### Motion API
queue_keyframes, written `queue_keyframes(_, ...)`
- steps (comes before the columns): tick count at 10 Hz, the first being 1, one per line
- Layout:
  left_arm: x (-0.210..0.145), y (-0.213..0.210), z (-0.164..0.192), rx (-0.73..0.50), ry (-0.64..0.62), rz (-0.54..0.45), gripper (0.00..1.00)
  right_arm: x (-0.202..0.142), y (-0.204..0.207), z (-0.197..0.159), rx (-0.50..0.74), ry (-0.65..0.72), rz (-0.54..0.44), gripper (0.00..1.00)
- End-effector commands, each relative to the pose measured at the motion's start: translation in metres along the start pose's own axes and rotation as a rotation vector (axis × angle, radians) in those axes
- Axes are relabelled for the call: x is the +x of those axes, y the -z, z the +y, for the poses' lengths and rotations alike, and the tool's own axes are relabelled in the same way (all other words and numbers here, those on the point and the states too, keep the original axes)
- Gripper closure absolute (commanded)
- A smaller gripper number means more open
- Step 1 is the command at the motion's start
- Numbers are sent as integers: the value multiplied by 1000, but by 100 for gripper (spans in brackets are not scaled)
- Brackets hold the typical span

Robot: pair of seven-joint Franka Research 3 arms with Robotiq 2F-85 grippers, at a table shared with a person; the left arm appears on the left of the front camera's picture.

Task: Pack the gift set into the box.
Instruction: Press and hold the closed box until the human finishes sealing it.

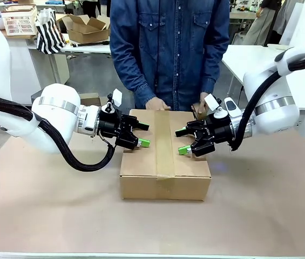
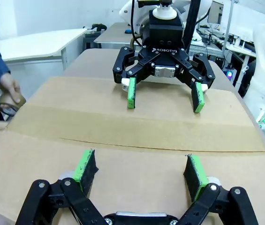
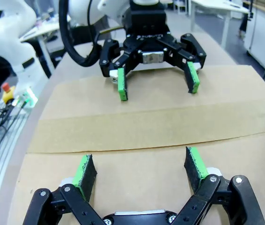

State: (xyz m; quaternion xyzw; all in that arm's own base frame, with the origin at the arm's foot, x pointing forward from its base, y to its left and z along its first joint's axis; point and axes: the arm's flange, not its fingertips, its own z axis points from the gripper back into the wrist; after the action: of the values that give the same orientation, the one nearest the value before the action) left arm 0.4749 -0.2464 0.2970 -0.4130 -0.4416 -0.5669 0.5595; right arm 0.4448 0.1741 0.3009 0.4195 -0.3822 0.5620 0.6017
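Box (image 1: 165, 156) sits mid-table (image 1: 44, 210), flaps shut, tape strip along the seam. Gift set not visible, prob. inside already. Left claw (image 1: 143, 135) and right claw (image 1: 183, 141) both spread wide, empty, over the lid from opposite sides. Person's hands (image 1: 157, 103) at far edge. Step: sealing/finishing. Next: press flaps flat, then back off.

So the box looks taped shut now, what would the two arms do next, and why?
Probably just back both arms away. The box has its flaps closed with a strip of tape down the middle seam. The left gripper and right gripper hang over its top from either side, jaws open and holding nothing, while the person's hand rests at the far edge.
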Motion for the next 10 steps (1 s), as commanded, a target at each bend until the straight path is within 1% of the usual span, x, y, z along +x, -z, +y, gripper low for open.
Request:
queue_keyframes(1,-2,-1,-1,-2,0,0,0,-2,3,1,-9,-3,13,0)
queue_keyframes(10,-2,-1,-1,-2,0,0,0,-2,3,1,-9,-3,13,0)
